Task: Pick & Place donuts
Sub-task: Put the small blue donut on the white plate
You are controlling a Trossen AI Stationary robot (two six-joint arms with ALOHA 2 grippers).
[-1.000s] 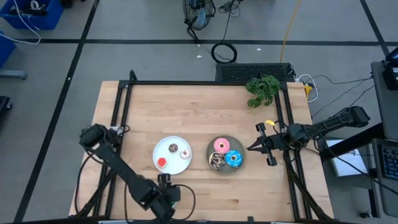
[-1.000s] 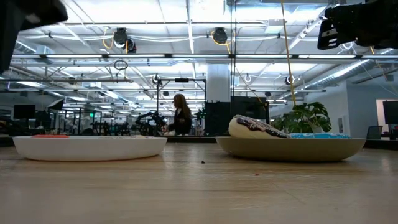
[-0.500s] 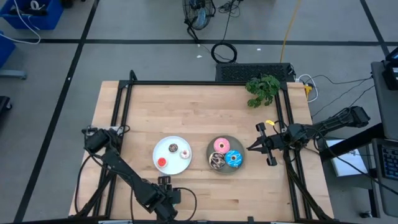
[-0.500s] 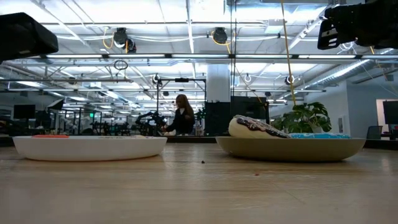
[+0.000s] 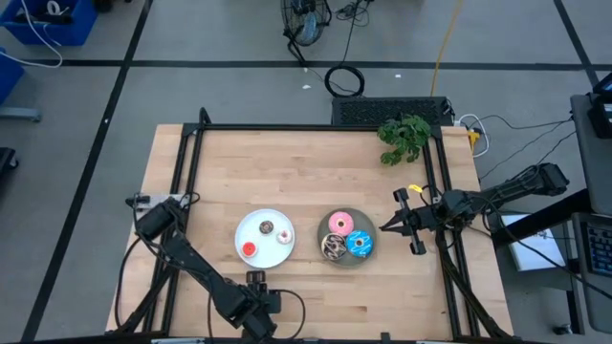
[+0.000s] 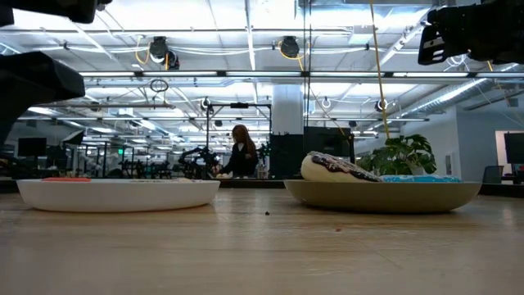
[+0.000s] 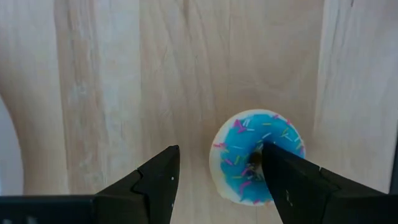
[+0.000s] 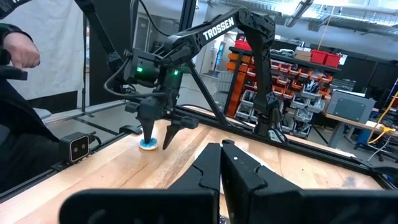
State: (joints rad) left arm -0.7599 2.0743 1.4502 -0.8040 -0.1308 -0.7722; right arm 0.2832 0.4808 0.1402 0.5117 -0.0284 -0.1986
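A tiny blue sprinkled donut [image 7: 256,157] lies flat on the wood near the table's near edge, left of centre. My left gripper [image 7: 217,180] points down over it, open. One finger [image 7: 292,180] covers the donut's hole and the other stands beside the donut over bare wood. The right wrist view shows that gripper [image 8: 158,134] just above the donut [image 8: 148,144]. A white plate [image 5: 265,239] carries tiny red [image 5: 249,250], brown [image 5: 267,227] and white [image 5: 284,235] donuts. A grey plate [image 5: 346,260] holds pink [image 5: 338,224], blue [image 5: 360,243] and brown-sprinkled [image 5: 333,248] donuts. My right gripper [image 5: 387,226] waits shut at the right. My left gripper comes at the tiny blue donut from above with its jaws apart. One finger [image 8: 148,137] stands right at the donut's top, but I cannot tell whether it touches it.
A green plant [image 5: 404,137] lies at the far right corner. A dark frame rail [image 5: 316,128] runs along the table's far side and down both sides. Bare wood spans the far half. A person's arm [image 8: 15,53] shows beyond the table in the right wrist view.
My left gripper has gone down toward the table close to the near edge, and its arm has sunk lower in the low view's upper left. The plates, their donuts and my right arm have kept still.
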